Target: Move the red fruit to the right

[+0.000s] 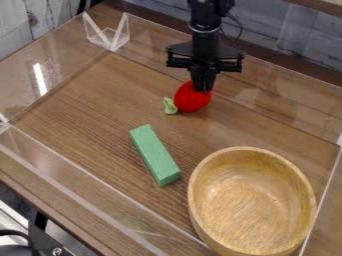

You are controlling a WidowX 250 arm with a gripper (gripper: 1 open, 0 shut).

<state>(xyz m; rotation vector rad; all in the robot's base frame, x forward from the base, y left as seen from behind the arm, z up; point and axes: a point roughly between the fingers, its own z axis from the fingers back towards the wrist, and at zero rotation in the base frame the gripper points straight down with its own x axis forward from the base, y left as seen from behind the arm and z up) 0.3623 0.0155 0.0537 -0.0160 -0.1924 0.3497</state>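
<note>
The red fruit (pixel 193 99) is a small bright-red toy with a green leafy stem at its left side, sitting low over the wooden table near the middle back. My gripper (pixel 203 87) points almost straight down onto its top, black fingers together and pinching the fruit's upper right edge. Whether the fruit rests on the table or hangs just above it I cannot tell.
A green rectangular block (pixel 155 154) lies in front of the fruit, angled toward the front. A large wooden bowl (pixel 253 208) fills the front right. Clear plastic walls (pixel 54 70) enclose the table, with a small clear stand (pixel 106 33) at the back left.
</note>
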